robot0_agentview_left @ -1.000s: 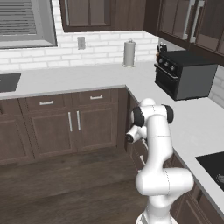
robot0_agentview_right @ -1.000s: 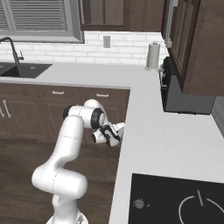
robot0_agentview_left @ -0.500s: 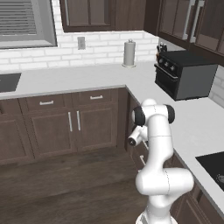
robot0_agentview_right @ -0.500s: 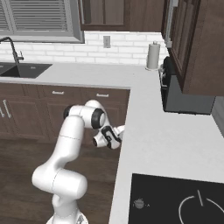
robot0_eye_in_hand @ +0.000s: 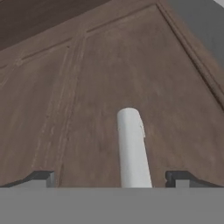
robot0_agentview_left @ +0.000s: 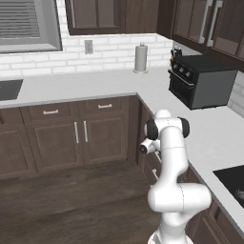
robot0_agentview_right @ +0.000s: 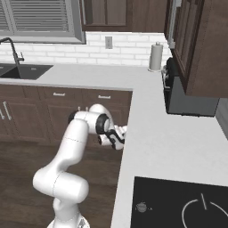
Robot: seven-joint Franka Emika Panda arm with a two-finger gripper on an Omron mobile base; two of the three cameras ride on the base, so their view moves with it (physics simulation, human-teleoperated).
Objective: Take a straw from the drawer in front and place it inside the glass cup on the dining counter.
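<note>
Facing drawer [robot0_eye_in_hand: 131, 78] front, silver handle [robot0_eye_in_hand: 132, 148] between wide-apart jaws.

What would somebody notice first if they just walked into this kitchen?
First the big white robot arm, bent low beside the corner cabinets. Its open gripper points at a dark brown drawer front, with the silver bar handle right between its fingertips. Behind it, a black oven sits on the pale counter.

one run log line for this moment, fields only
phase: reaching for drawer | end effector: open, straddling handle | drawer: closed | straw: not yet taken
</note>
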